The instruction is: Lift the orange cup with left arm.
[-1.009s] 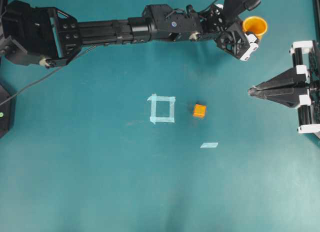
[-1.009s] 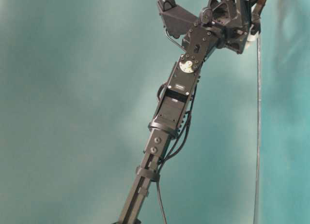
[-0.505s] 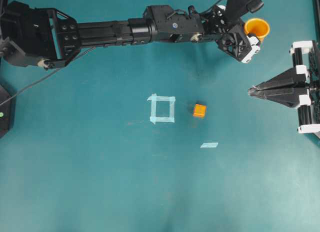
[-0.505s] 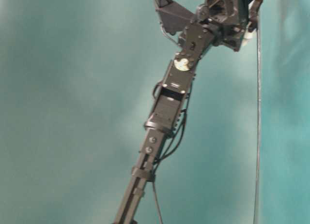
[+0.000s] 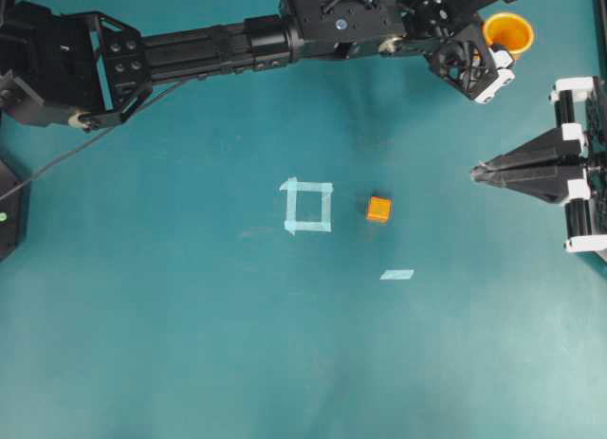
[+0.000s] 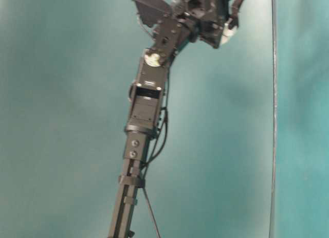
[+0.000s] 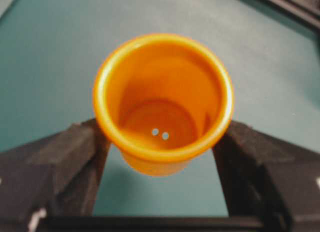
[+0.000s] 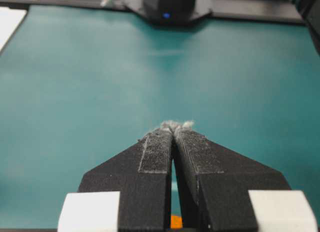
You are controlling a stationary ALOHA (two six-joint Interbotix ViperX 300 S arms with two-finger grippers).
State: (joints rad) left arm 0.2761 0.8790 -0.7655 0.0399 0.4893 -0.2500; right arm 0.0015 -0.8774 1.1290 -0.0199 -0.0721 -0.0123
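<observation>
Yellow-orange plastic forms the small round orange cup (image 7: 162,104), which is seen in the left wrist view clamped between the two black fingers (image 7: 65,162) of the left gripper (image 5: 491,52), one finger pressed to each side of its wall below the thin rim. The cup is held upright, its hollow mouth turned toward the camera and its axis lying crosswise to the fingers. In the overhead view the cup (image 5: 507,29) is found at the far right corner of the teal table mat (image 5: 190,344), at the tip of the long black left arm (image 5: 237,45), which is stretched across the top of the view. From the table-level view the arm (image 6: 144,109) is judged to be raised, so the lift appears under way; how far the cup stands clear of the mat cannot be told. The right gripper (image 8: 172,137) is shown with its fingers pressed together, parked at the right edge, well apart from the cup. A small orange cube (image 5: 378,209), a square of pale tape (image 5: 307,206) and a loose tape strip (image 5: 396,274) lie near mid-table, clear of the cup; nothing is seen in the way.
</observation>
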